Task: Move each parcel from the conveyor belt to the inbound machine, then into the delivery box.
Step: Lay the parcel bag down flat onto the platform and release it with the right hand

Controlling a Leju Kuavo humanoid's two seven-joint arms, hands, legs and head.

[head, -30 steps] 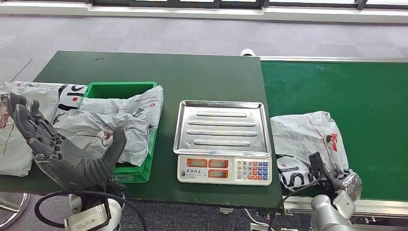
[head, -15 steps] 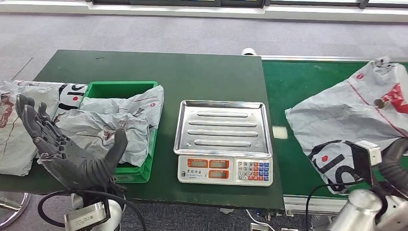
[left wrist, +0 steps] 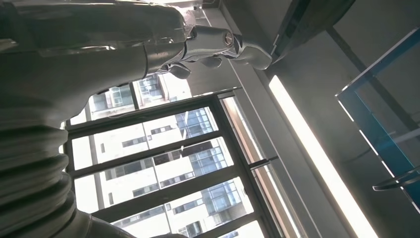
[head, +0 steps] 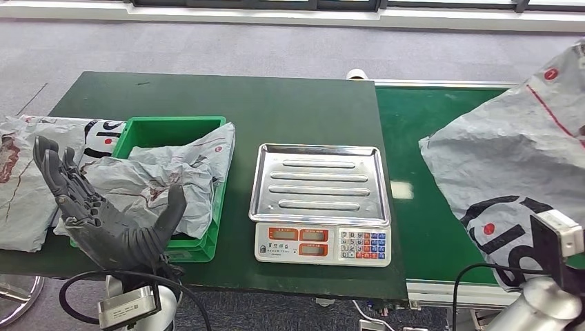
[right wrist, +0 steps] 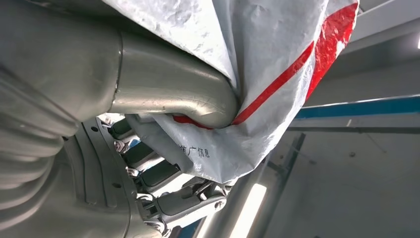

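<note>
Currently the right hand (right wrist: 163, 148) grips a grey parcel (head: 517, 165) with red and black print: in the right wrist view the thumb presses into the bag's fold and the darker fingers (right wrist: 148, 171) curl under it. In the head view the parcel hangs lifted above the green conveyor belt (head: 428, 138), at the right edge of the picture.

Left hand (head: 103, 214): fingers spread wide, palm up, holding nothing. It hovers at the near left corner of the dark green table (head: 262, 103), in front of the green box (head: 169, 131).

Versus 1.0 s ago: the parcel then lay flat on the belt near the scale; 0.5 s ago it was already raised; now it sits higher and further right, larger in view. The left hand has drifted slightly toward the box, still spread.

Layout: the scale (head: 321, 207) with its steel tray stands between box and belt, tray bare. The box holds crumpled grey bags (head: 159, 183) that spill over its right rim. More grey bags (head: 27, 179) lie on the table just left of the box, reaching the table's left edge. Scale's keypad side sits near the table's front edge. Open table surface lies behind the scale and box; open belt lies between the scale and the lifted parcel.
</note>
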